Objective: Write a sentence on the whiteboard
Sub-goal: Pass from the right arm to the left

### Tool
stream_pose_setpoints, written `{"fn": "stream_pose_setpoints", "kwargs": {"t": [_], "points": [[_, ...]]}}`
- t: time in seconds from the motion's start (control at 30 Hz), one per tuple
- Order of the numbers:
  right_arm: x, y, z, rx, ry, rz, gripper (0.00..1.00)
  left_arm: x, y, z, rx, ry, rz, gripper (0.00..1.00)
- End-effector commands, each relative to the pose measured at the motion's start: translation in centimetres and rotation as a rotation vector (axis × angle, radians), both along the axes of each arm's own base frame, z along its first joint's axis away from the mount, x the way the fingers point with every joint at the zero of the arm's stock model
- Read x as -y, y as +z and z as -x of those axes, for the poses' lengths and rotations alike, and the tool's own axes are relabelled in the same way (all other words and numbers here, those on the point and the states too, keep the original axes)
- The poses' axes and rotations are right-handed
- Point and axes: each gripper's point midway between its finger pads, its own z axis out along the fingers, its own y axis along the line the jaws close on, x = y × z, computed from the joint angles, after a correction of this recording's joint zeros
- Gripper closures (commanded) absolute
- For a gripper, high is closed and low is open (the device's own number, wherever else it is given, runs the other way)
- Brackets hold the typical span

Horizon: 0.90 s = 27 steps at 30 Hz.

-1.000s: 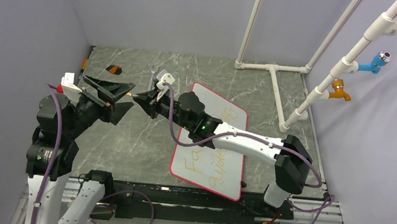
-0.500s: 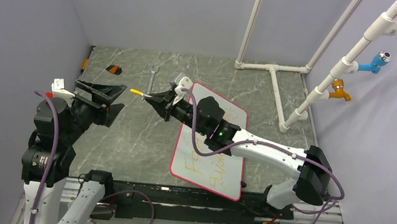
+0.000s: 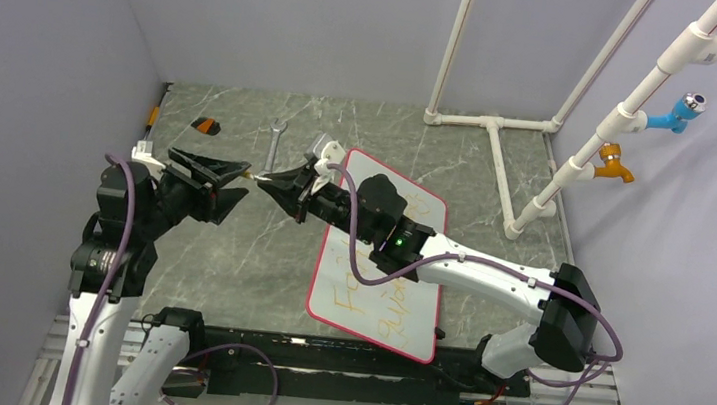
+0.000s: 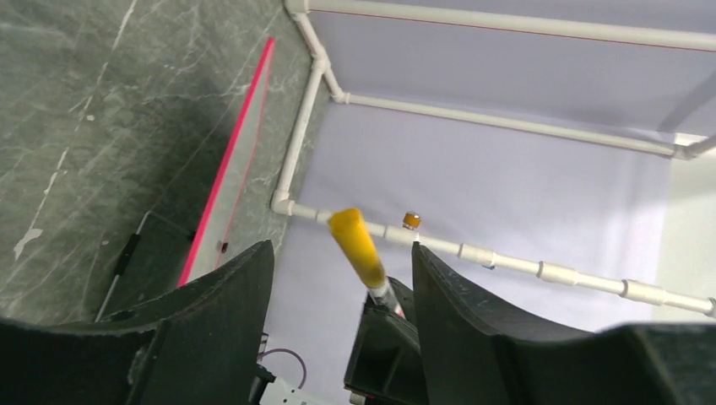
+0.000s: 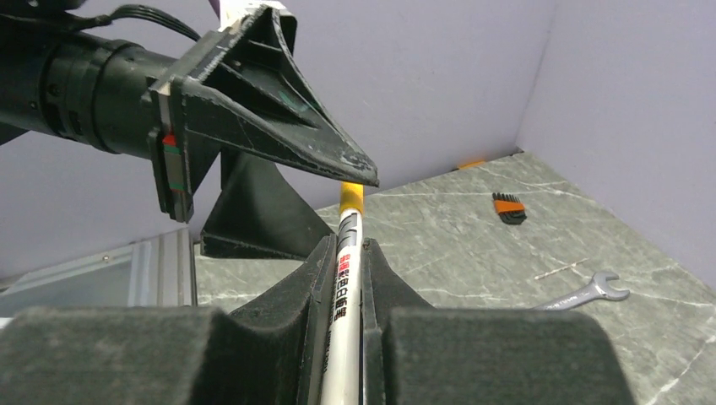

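The right gripper [image 5: 348, 249] is clenched on a marker [image 5: 341, 297], whose white barrel lies in the groove between its two black fingers; the print on the barrel is too small to read. The marker's yellow cap [image 4: 358, 247] points toward the left gripper [image 3: 239, 178], which is released: in the left wrist view its fingers [image 4: 226, 314] stand on either side of the cap with a gap on each side. In the right wrist view the upper finger crosses in front of the cap, so contact there cannot be judged. Both grippers meet above the dark marble table [image 3: 229, 249], left of the whiteboard [image 3: 421, 305]. The whiteboard lies flat on the table at the right of centre, turned at an angle, and the right arm covers its middle. The sentence [image 3: 357, 293] shows as two lines of yellow-orange letters running from the near half under the arm onto the far half, both hard to read. From the left wrist only the board's red rim and a narrow strip of its face show. A wrench [image 3: 274, 138] and a small orange and black thing [image 3: 206, 126], too small to identify, lie near the far edge of the table, and a white pipe frame [image 3: 491, 124] stands at the back right, cut off at the top.
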Motion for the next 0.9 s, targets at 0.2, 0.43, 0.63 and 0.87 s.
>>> {"fn": "stream_pose_setpoints", "kwargs": {"t": [0.2,0.43,0.63,0.87], "points": [[-0.8,1.9,0.5,0.042,0.047,-0.057,1.00,0.6,2.4,0.2,0.083,-0.024,0.063,0.51],[-1.3,1.7,0.8,0.049,0.065,-0.052,1.00,0.6,2.3,0.3,0.077,-0.022,0.069,0.60],[-1.7,1.3,1.4,0.067,0.095,-0.039,1.00,0.9,1.9,0.3,0.065,-0.044,0.083,0.76],[-2.2,0.4,2.1,0.095,0.124,-0.013,1.00,1.1,2.1,0.4,0.074,-0.055,0.092,0.90]]}}
